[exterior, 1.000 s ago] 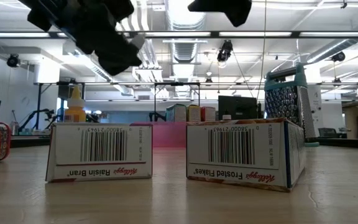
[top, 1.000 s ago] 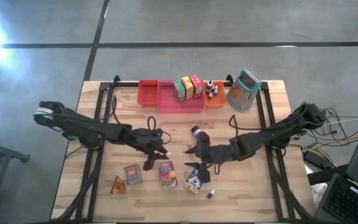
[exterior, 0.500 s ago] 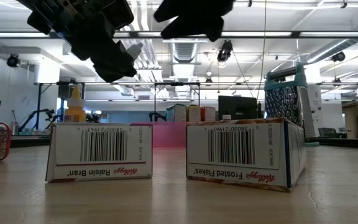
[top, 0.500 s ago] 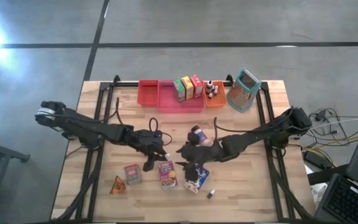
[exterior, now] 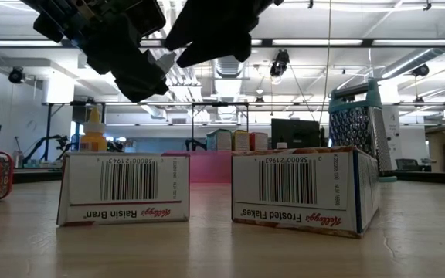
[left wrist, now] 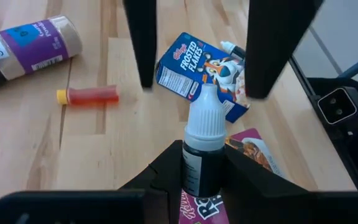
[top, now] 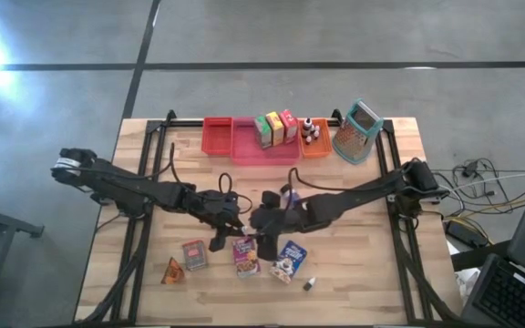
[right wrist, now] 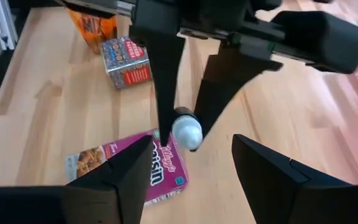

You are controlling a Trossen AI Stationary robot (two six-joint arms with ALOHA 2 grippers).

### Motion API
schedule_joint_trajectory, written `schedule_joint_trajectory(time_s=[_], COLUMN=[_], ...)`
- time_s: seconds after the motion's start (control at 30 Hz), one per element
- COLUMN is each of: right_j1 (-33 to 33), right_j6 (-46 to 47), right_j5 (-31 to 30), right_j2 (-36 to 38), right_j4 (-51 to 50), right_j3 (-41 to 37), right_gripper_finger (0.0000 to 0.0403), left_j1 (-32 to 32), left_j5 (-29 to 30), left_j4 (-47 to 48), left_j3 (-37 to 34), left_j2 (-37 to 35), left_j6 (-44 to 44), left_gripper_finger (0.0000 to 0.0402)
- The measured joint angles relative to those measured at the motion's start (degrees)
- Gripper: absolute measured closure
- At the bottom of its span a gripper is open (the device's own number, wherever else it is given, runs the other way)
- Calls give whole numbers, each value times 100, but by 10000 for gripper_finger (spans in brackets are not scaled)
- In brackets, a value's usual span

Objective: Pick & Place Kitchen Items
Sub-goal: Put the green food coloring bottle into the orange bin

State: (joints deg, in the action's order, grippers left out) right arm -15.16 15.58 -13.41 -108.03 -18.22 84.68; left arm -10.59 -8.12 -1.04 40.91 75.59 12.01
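- Left end effector [left wrist: 202,180] is clamped on a small dark dropper bottle with white cap [left wrist: 202,146], held upright above the table [top: 144,282], cap pointing away from the wrist. Probably presented that way so the other arm can take it by the cap.
- Right end effector [right wrist: 188,165] faces it with fingers spread partway, nothing between them; the bottle's cap [right wrist: 187,132] sits just ahead of the gap. Reads as a handover lining up, not yet gripped.
- Directly under both: purple Raisin Bran box [top: 245,256] lying flat, blue Frosted Flakes box [top: 288,260] beside it.
- Farther out on the table: red-and-blue small box [top: 194,254], orange wedge [top: 172,271], purple-labelled spice jar [left wrist: 27,46], thin red tube with yellow cap [left wrist: 87,96].
- Far edge: red, pink and orange tray bins [top: 217,137] already hold green, yellow and red boxes [top: 275,128] and tiny bottles [top: 312,130], so likely the drop-off; metal grater [top: 357,132] next to them.
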Motion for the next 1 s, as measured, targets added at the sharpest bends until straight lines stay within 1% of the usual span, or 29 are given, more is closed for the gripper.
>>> schedule_joint_trajectory(time_s=[0.3, 0.6, 1.0], right_j1=[62, 97, 154], right_j6=[-17, -16, -14], right_j5=[16, 27, 152], right_j2=[-4, -4, -4], right_j4=[40, 46, 77], right_j3=[-19, -24, -24], right_gripper_finger=[210, 228, 256], left_j1=[0, 0, 2], left_j5=[0, 12, 42], left_j4=[-74, -240, -244], left_j3=[0, 86, 66], left_j2=[-2, -2, -2], left_j6=[-13, -294, -302], left_gripper_finger=[312, 312, 312])
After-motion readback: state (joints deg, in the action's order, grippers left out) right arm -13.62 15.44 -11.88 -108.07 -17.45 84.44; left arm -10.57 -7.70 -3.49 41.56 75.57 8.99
